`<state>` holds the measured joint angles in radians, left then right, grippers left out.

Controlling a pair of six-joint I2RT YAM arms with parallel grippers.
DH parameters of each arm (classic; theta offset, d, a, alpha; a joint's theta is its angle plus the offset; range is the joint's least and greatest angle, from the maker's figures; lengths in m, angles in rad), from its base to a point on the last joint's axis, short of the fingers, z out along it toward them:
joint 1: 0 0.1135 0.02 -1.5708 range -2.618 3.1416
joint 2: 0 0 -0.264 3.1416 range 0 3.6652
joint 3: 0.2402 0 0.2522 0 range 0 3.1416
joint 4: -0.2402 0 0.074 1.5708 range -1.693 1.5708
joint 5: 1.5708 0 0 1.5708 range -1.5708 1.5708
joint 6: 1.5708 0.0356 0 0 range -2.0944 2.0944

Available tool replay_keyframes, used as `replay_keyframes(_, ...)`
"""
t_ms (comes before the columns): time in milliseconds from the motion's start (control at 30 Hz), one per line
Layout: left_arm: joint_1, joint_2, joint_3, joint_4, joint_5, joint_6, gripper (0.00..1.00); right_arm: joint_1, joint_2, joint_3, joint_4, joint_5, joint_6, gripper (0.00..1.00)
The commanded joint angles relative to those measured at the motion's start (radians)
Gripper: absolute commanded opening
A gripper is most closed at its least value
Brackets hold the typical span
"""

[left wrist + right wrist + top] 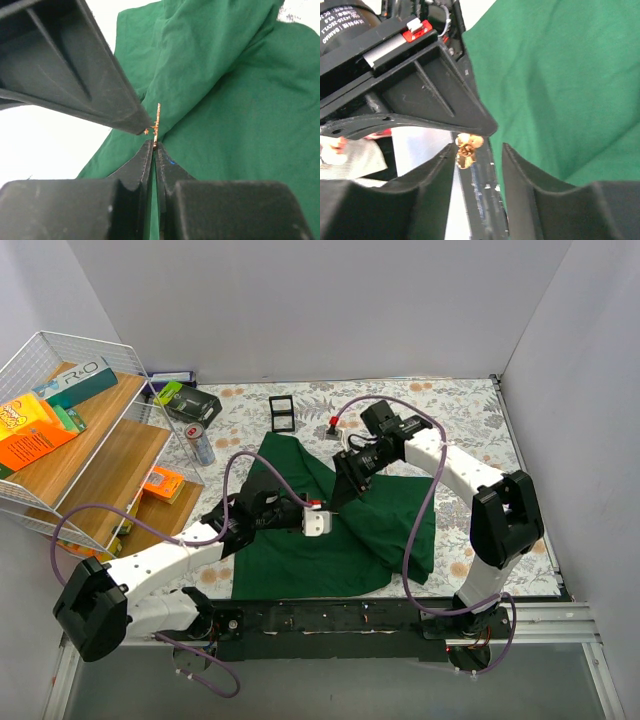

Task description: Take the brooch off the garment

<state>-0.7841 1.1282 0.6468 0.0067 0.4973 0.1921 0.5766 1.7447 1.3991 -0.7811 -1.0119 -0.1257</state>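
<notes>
One garment [330, 550], a dark green T-shirt, lay crumpled across the middle of the floral worktop [470, 430], and both arms met above its upper fold. The single brooch [157, 122], a small gold piece, was held in the air well above the cloth. Its pin was no longer in the cloth.

The left pincer [153, 146] had its two fingers pressed together, pinching the lower end of the brooch between their tips. The right pincer [479, 150] was spread, its two fingers apart with the brooch [466, 147] in the gap, nearer one finger. In the left wrist view one right fingertip [142, 125] touched the side of the brooch.

At the left edge of the worktop stood one wire rack [60, 350] holding boxes, with one drink can [203, 445] upright just beside it.
</notes>
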Motion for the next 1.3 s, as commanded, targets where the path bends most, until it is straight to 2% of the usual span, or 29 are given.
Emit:
replay_keyframes(0,-0.004,0.019,0.109,-0.08,-0.026,-0.138,0.0,-0.102,-0.042,0.17,-0.027,0.085,-0.028,0.61)
replay_keyframes(67,0.006,0.041,0.137,-0.111,-0.036,-0.255,0.0,-0.185,-0.014,0.28,-0.058,0.116,-0.025,0.79)
replay_keyframes(100,0.016,0.053,0.174,-0.141,-0.029,-0.296,0.0,-0.21,-0.01,0.311,-0.058,0.127,-0.023,0.85)
replay_keyframes(133,0.028,0.064,0.189,-0.154,-0.023,-0.363,0.0,-0.234,-0.005,0.331,-0.053,0.159,-0.02,0.87)
replay_keyframes(200,0.084,0.111,0.229,-0.169,0.007,-0.439,0.0,-0.296,-0.004,0.37,-0.021,0.2,-0.011,0.9)
replay_keyframes(233,0.107,0.131,0.27,-0.169,0.015,-0.475,0.0,-0.31,-0.004,0.38,-0.012,0.269,-0.009,0.91)
replay_keyframes(367,0.29,0.296,0.414,-0.183,0.09,-0.722,0.0,-0.34,-0.023,0.387,0.045,0.441,-0.043,0.93)
replay_keyframes(433,0.341,0.428,0.494,-0.186,0.099,-0.833,0.0,-0.342,-0.033,0.374,0.074,0.522,-0.057,0.93)
replay_keyframes(467,0.392,0.474,0.59,-0.197,0.119,-0.924,0.0,-0.343,-0.031,0.376,0.077,0.539,-0.06,0.93)
replay_keyframes(500,0.413,0.569,0.637,-0.212,0.136,-0.96,0.0,-0.346,-0.03,0.374,0.082,0.55,-0.063,0.93)
replay_keyframes(600,0.468,0.724,0.795,-0.235,0.101,-1.075,0.0,-0.351,-0.021,0.376,0.094,0.599,-0.069,0.93)
replay_keyframes(700,0.503,0.837,0.956,-0.283,0.074,-1.125,0.0,-0.357,-0.014,0.383,0.103,0.61,-0.074,0.93)
replay_keyframes(867,0.516,0.995,1.092,-0.321,0.021,-1.119,0.0,-0.397,0.009,0.399,0.109,0.579,-0.068,0.93)
replay_keyframes(1267,0.602,1.125,1.199,-0.33,0.032,-1.093,0.0,-0.417,0.018,0.368,0.1,0.598,-0.074,0.93)
